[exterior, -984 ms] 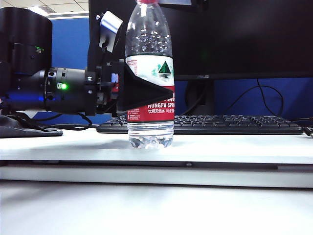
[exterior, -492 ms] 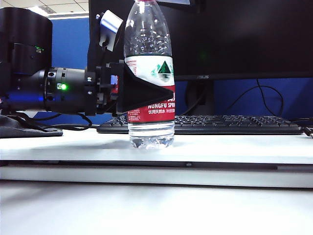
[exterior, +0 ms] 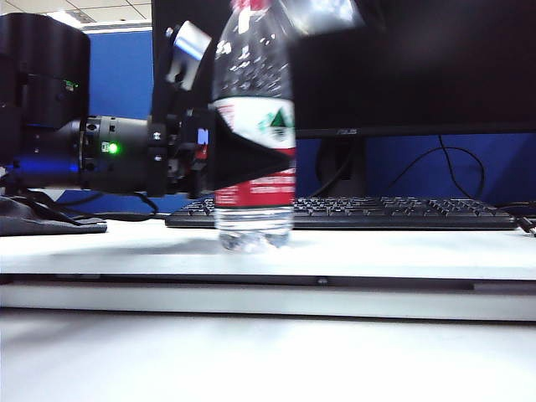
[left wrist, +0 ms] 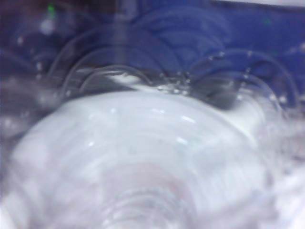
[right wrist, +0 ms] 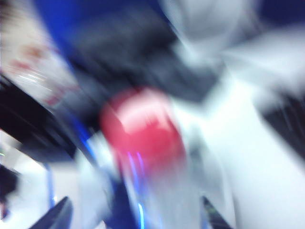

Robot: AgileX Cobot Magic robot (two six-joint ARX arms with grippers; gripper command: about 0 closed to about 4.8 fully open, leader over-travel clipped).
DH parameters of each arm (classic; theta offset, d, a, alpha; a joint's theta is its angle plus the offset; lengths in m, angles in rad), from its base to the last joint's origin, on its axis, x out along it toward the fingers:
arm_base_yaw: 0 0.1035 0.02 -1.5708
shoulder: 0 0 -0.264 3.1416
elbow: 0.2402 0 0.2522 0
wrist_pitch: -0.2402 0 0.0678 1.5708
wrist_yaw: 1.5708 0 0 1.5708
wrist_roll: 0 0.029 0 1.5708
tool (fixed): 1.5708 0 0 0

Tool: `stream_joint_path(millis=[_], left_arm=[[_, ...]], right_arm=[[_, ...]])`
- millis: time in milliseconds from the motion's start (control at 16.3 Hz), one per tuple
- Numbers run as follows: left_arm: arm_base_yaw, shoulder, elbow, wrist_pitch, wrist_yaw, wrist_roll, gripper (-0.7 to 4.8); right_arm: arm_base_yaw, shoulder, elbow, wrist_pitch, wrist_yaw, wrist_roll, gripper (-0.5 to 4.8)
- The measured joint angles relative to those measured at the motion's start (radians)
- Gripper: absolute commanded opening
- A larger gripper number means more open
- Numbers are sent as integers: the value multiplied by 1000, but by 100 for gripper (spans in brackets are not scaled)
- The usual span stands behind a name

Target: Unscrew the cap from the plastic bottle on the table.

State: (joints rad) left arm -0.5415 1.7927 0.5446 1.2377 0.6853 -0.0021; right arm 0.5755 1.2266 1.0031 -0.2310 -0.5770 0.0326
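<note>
The plastic bottle (exterior: 254, 109) stands upright on the white table (exterior: 402, 251), motion-blurred. Its red cap (exterior: 251, 4) touches the exterior view's upper edge. My left gripper (exterior: 266, 159) reaches in level from the left and is shut on the bottle across its red and white label. In the left wrist view the bottle (left wrist: 143, 157) fills the picture and hides the jaws. My right gripper (exterior: 322, 12) is a pale blur just right of the cap. In the right wrist view its dark fingertips (right wrist: 59, 214) stand wide apart, with the cap (right wrist: 143, 126) lying beyond them on the bottle's neck; this gripper (right wrist: 136, 217) is open.
A black keyboard (exterior: 402, 211) lies behind the bottle, under a dark monitor (exterior: 419, 67). A dark cloth (exterior: 42, 219) lies at the far left beneath the left arm. Cables (exterior: 452, 167) hang at the back right.
The bottle has shaken and shifted slightly left, and now shows blurred. The right gripper has let go at the top and swung off to the right of the cap. The left grip is unchanged.
</note>
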Motion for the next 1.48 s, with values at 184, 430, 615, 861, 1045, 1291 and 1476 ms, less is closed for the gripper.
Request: stream_joint_path(millis=[184, 430, 615, 861, 1045, 1291, 1476], left_arm=[[2, 0, 0, 0, -16, -3, 277], [2, 0, 0, 0, -16, -3, 277], [1, 0, 0, 0, -16, -3, 277], [1, 0, 0, -1, -15, -3, 277], [1, 0, 0, -3, -14, -3, 277], [1, -3, 1, -15, -13, -3, 277], [2, -3, 2, -17, 4, 1, 277]], right_arm=[[74, -97, 0, 9, 282, 97, 338], [361, -131, 5, 139, 882, 118, 337], [567, -56, 3, 296, 1369, 116, 337], [607, 89, 1, 449, 1463, 130, 337], [603, 144, 1, 494, 1468, 170, 332], [602, 162, 1, 518, 1468, 177, 301], [601, 175, 1, 520, 1471, 178, 257]])
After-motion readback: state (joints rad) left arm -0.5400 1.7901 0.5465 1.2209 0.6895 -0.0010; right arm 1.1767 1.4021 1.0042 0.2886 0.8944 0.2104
